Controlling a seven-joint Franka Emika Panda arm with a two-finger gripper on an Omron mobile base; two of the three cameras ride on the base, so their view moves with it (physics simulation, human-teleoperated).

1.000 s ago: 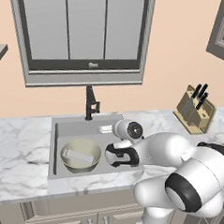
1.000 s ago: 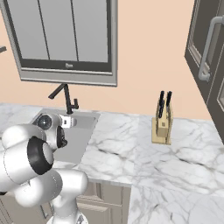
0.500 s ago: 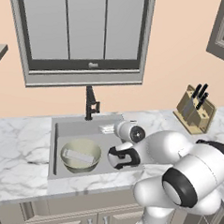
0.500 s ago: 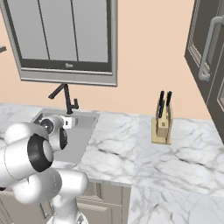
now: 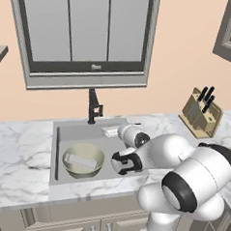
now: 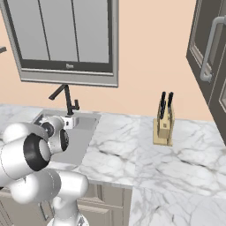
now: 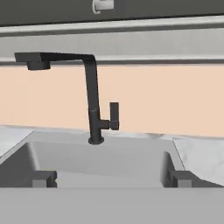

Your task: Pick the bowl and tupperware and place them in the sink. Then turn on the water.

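The bowl (image 5: 69, 167), pale grey-green, rests in the left part of the sink (image 5: 72, 134). The tupperware (image 5: 81, 161), flat and pale, lies inside it. My gripper (image 5: 110, 131) hovers over the basin to the right of the bowl, open and empty, pointing at the back wall. In the hand view its fingertips (image 7: 43, 178) stand wide apart at the bottom, around my gripper (image 7: 112, 178), with the sink (image 7: 105, 162) ahead. The black faucet (image 7: 92, 100) stands straight in front, its lever on its right. No water falls from the spout. The faucet (image 5: 93, 106) is also in the left base view.
White marble counter (image 5: 18, 150) surrounds the basin. A wooden knife block (image 5: 201, 113) stands at the back right, also seen as the knife block (image 6: 164, 126). A window (image 5: 88, 33) sits above the faucet (image 6: 66, 99). A dark cabinet (image 6: 207, 48) hangs at the far right.
The arm has barely shifted over the sink. The gripper stays open, and the bowl with the tupperware lies unmoved.
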